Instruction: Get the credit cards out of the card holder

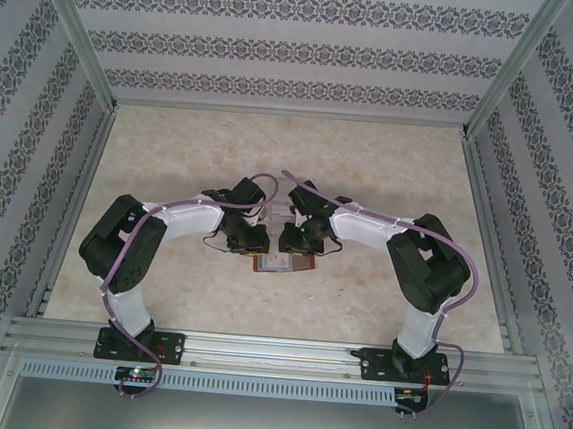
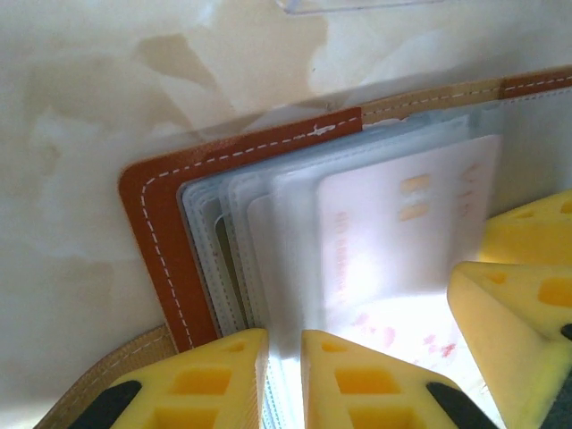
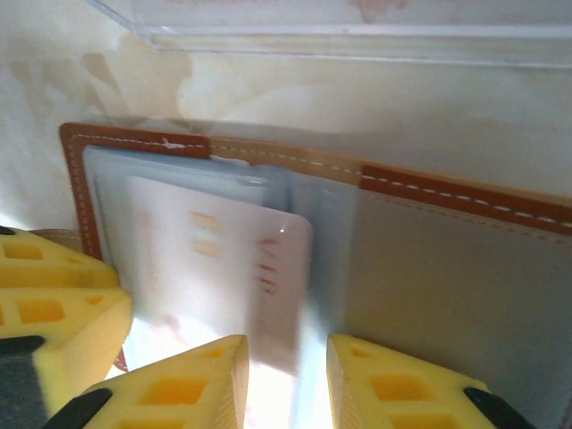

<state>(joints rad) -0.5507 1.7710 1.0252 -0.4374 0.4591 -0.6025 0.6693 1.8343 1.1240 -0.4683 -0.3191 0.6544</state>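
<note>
While both arms fold inward to the middle of the surface [image 1: 390, 183], the top view puts the left gripper [image 1: 254, 244] and the right gripper [image 1: 292, 240] almost nose to nose. The open card holder [image 1: 284, 266] lies flat just beneath and in front of them, its long side running left to right. Neither arm is clearly nearer, and at that distance I cannot tell how the jaws stand.

From the left wrist, the holder's brown stitched corner lies ahead and to the left, with clear sleeves fanned inside it. The left gripper's fingers [image 2: 214, 384] stand nearly together, and a sleeve leaf runs into the narrow slit between them; it looks clamped on the holder, pinning it. The whitish card [image 2: 402, 241] with pink-red marks lies to their right, under the other gripper's yellow tips.

From the right wrist, that card lies straight ahead, its long axis pointing back at the gripper and its near edge passing between the parted fingers. Whether they are pinching it I cannot tell. Judging from this, the pull should run along that axis, out of the sleeve. A clear plastic stand [image 3: 357, 40] sits beyond the holder's far edge.
</note>
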